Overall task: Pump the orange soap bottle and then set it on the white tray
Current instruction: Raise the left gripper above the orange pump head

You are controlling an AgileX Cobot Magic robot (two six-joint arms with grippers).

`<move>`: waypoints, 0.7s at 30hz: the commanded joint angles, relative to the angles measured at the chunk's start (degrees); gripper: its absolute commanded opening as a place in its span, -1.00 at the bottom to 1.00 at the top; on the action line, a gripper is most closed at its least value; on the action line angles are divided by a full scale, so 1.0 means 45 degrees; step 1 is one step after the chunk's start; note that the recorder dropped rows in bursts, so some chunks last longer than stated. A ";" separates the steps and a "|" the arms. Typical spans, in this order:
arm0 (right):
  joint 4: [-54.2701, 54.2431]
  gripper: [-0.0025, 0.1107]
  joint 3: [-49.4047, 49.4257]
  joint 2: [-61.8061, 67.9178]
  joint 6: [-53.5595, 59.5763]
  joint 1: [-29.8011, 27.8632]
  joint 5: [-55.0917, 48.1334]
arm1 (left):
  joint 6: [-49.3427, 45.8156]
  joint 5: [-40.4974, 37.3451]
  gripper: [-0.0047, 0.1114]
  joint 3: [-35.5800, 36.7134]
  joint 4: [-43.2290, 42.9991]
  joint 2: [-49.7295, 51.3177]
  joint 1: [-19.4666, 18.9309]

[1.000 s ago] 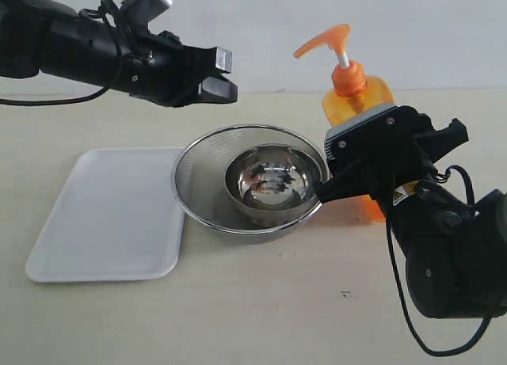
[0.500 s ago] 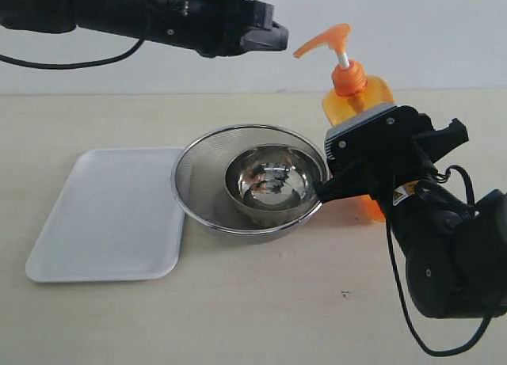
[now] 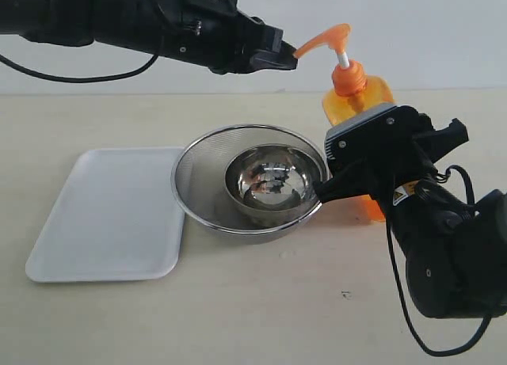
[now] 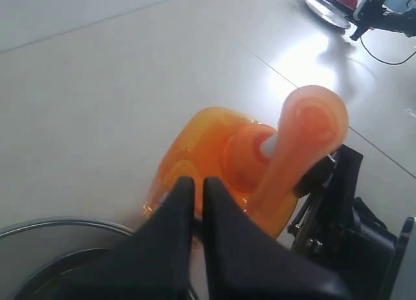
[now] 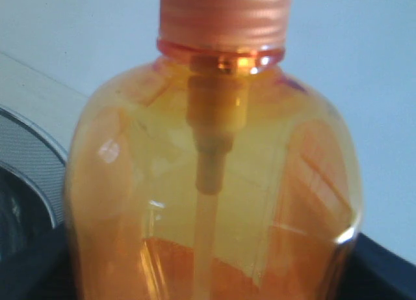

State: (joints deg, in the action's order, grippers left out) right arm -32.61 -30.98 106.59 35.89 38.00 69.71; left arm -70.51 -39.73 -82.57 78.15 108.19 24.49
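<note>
The orange soap bottle (image 3: 355, 104) stands upright on the table, right of the strainer, with its pump head (image 3: 326, 39) raised. My right gripper (image 3: 360, 187) is shut on the bottle's body; in the right wrist view the bottle (image 5: 214, 183) fills the space between the dark fingers. My left gripper (image 3: 279, 55) is shut and empty, its tips just left of the pump spout's end. In the left wrist view the closed fingertips (image 4: 198, 183) sit in front of the bottle (image 4: 208, 144) and beside the pump head (image 4: 305, 137). The white tray (image 3: 111, 214) lies empty at the left.
A round steel mesh strainer (image 3: 198, 179) with a shiny steel bowl (image 3: 269, 183) inside it sits between the tray and the bottle, touching the tray's right edge. The right arm's black body (image 3: 451, 254) fills the lower right.
My left arm has swung up and to the right, from above the strainer's left rim to the pump spout's tip. The right gripper and bottle have stayed still.
</note>
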 commanded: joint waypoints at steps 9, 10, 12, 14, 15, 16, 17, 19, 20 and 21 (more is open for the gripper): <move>0.0038 -0.96 0.0055 -0.0032 0.0051 -0.0054 0.0056 | -0.0047 -0.0872 -0.84 -0.0107 0.0000 -0.0043 0.0050; 0.0038 -0.96 0.0055 -0.0032 0.0051 -0.0054 0.0056 | -0.0047 -0.0957 -0.84 -0.0107 0.0000 -0.0043 0.0050; 0.0038 -0.96 0.0055 -0.0032 0.0051 -0.0054 0.0056 | -0.0047 -0.1091 -0.84 -0.0107 0.0000 -0.0043 0.0050; 0.0038 -0.96 0.0055 -0.0032 0.0051 -0.0054 0.0056 | -0.0047 -0.1142 -0.84 -0.0107 0.0000 -0.0043 0.0050; 0.0038 -0.96 0.0055 -0.0032 0.0022 -0.0054 0.0056 | -0.0047 -0.1142 -0.84 -0.0107 0.0000 -0.0043 0.0050; 0.0038 -0.96 0.0055 -0.0032 0.0022 -0.0054 0.0056 | -0.0047 -0.1166 -0.84 -0.0107 0.0000 -0.0043 0.0050; 0.0038 -0.96 0.0055 -0.0032 0.0022 -0.0054 0.0056 | -0.0047 -0.1233 -0.84 -0.0107 0.0000 -0.0043 0.0050; 0.0038 -0.96 0.0055 -0.0032 0.0022 -0.0054 0.0056 | -0.0047 -0.1233 -0.84 -0.0107 0.0000 -0.0043 0.0050; 0.0038 -0.96 0.0055 -0.0032 0.0022 -0.0054 0.0056 | -0.0047 -0.1132 -0.84 -0.0107 0.0000 -0.0043 0.0050; 0.0038 -0.96 0.0055 -0.0032 0.0022 -0.0054 0.0056 | -0.0047 -0.1077 -0.84 -0.0107 0.0000 -0.0043 0.0050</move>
State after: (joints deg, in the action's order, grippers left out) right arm -32.61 -30.98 106.59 35.78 38.00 69.71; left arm -70.51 -44.25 -82.57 78.15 108.19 24.49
